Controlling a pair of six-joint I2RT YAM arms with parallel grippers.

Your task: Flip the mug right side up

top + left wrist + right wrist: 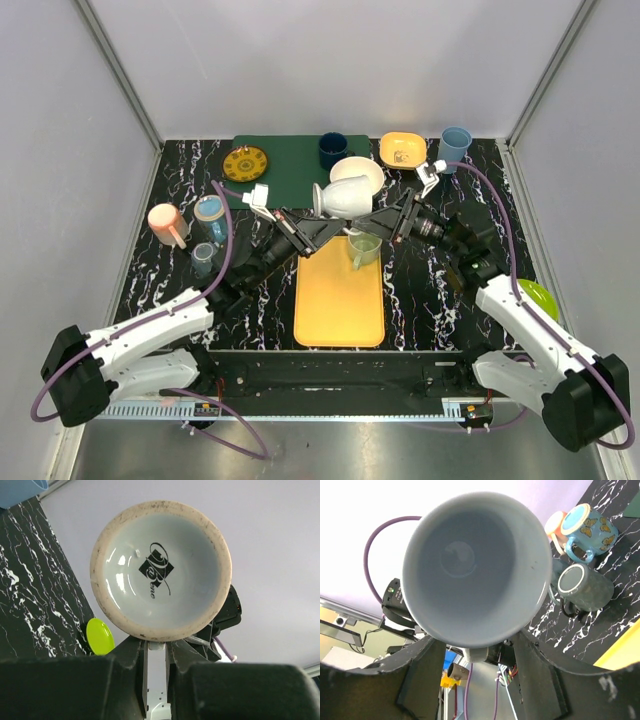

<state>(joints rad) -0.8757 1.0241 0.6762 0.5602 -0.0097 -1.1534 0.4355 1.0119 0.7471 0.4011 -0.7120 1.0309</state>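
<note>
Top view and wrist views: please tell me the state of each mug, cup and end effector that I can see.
white mug: in the air, on its side, opening toward the right end effector.
left end effector: shut on the white mug.
right end effector: open, straddling the white mug.
clear cup: upright on the yellow tray.
blue cup: upright, opening up.

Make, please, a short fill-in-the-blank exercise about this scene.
1. The left gripper is ___ on the white mug.
2. The rectangular tray is ___.
3. The plate nearest the right arm is ___.
Missing words: shut; yellow; green.
</note>
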